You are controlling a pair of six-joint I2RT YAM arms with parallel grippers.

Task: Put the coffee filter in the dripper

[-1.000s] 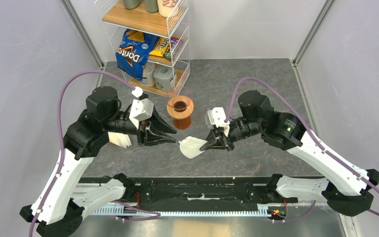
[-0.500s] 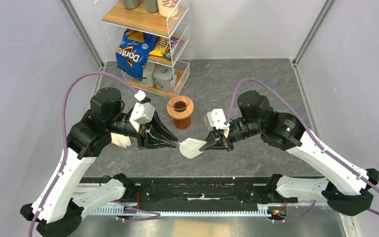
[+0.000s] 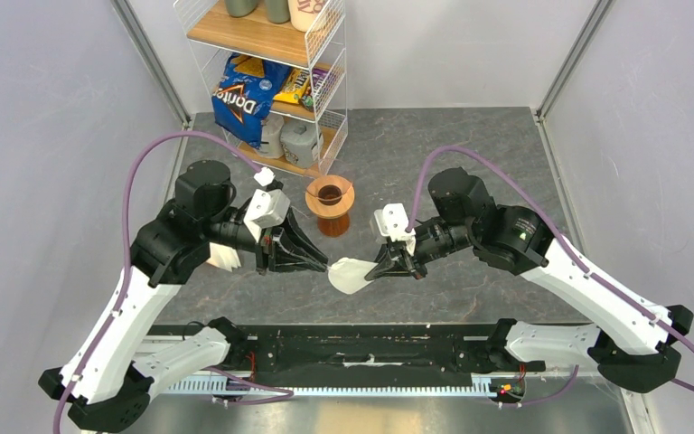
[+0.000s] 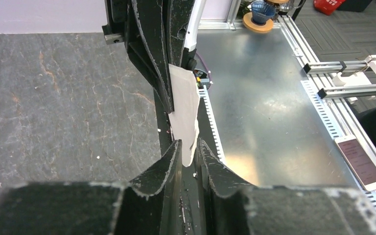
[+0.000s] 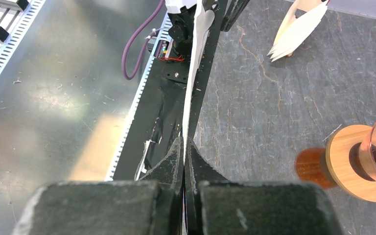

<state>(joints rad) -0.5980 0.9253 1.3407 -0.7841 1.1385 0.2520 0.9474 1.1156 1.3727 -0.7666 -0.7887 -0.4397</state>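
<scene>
The thin white coffee filter [image 3: 348, 274] hangs in the air between my two grippers, in front of the orange-brown dripper [image 3: 330, 194]. My right gripper [image 3: 377, 269] is shut on the filter's right edge. In the right wrist view the filter [image 5: 192, 98] runs edge-on away from that gripper [image 5: 184, 142], and the dripper [image 5: 352, 169] stands at the right. My left gripper [image 3: 324, 265] is at the filter's left edge. In the left wrist view its jaws [image 4: 189, 147] stand a little apart with the filter's tip [image 4: 183, 107] between them.
A cream-white pile of stacked filters [image 3: 224, 258] lies beside the left arm, and also shows in the right wrist view [image 5: 296, 32]. A wire shelf [image 3: 276, 81] with snack bags and jars stands behind the dripper. A black rail [image 3: 343, 348] runs along the table's near edge.
My left gripper has moved slightly toward the near edge until its fingers straddle the filter's left edge. My right gripper has stayed almost in place, still holding the filter.
</scene>
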